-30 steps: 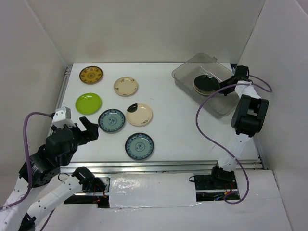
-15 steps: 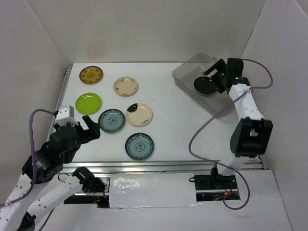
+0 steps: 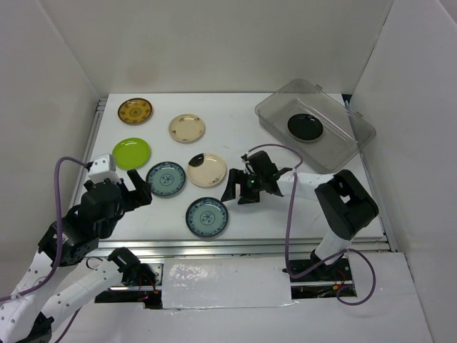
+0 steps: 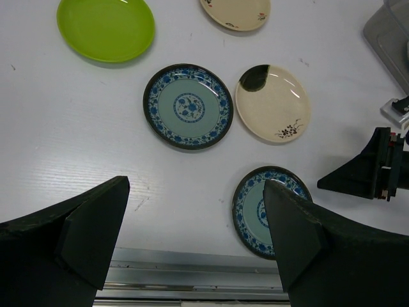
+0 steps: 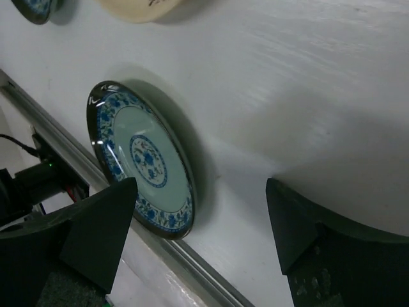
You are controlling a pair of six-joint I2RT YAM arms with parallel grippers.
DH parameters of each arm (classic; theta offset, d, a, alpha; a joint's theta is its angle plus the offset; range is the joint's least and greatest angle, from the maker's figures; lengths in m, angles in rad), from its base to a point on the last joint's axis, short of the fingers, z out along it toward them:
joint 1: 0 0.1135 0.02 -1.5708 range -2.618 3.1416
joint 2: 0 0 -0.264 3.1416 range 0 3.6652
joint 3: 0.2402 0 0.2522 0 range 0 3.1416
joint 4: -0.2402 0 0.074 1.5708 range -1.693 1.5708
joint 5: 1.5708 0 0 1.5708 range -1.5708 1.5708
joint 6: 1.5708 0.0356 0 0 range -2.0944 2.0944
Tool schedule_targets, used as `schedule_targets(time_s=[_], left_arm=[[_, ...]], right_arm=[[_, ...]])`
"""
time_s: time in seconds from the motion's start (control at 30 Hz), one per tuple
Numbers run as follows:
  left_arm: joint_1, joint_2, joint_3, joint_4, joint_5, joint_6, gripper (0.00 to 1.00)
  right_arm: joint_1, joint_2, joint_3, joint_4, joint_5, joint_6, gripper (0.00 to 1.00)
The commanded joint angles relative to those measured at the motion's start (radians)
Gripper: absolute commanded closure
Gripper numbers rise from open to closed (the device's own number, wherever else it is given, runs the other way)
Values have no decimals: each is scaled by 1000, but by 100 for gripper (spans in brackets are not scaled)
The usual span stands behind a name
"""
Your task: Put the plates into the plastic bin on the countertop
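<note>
Several plates lie on the countertop (image 3: 243,128): mustard (image 3: 134,111), cream (image 3: 187,128), lime green (image 3: 131,153), a blue-green one (image 3: 166,179), cream with a black patch (image 3: 207,169) and a second blue-green one (image 3: 207,216). A black plate (image 3: 305,127) rests inside the clear plastic bin (image 3: 335,153) at the back right. My right gripper (image 3: 239,191) hangs open and empty just right of the patched plate, low over the table, with the front blue-green plate (image 5: 144,160) ahead of it. My left gripper (image 4: 196,188) stands open and empty above the front left edge, over bare table beside that plate (image 4: 252,211).
White walls close in the table on three sides. A metal rail (image 3: 243,245) runs along the front edge and another down the left side (image 3: 93,132). The right arm's cable (image 3: 289,214) loops over the table's front right.
The right arm has left the bin and swung down to the table's middle, beside the front blue-green plate, its jaws now open. The black plate stays in the bin. The left arm shifted slightly right.
</note>
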Motion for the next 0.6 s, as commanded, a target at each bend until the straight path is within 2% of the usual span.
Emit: schedule_targets(time_s=[0.0, 0.1, 0.3, 0.4, 0.43, 0.5, 0.57], left_arm=[[2, -5, 4, 27, -10, 2, 1], [2, -5, 4, 25, -13, 0, 1], [2, -10, 4, 27, -10, 3, 1], [2, -10, 4, 27, -10, 3, 1], [2, -13, 4, 25, -10, 2, 1], [2, -18, 4, 25, -10, 3, 1], [2, -21, 4, 27, -10, 2, 1]], right_arm=[[48, 10, -33, 204, -33, 38, 11], [76, 36, -78, 261, -39, 81, 18], [137, 130, -104, 292, -7, 127, 42], [154, 142, -96, 264, 43, 139, 62], [155, 142, -95, 258, 56, 144, 85], [163, 118, -93, 222, 73, 151, 99], [174, 69, -93, 188, 96, 153, 100]])
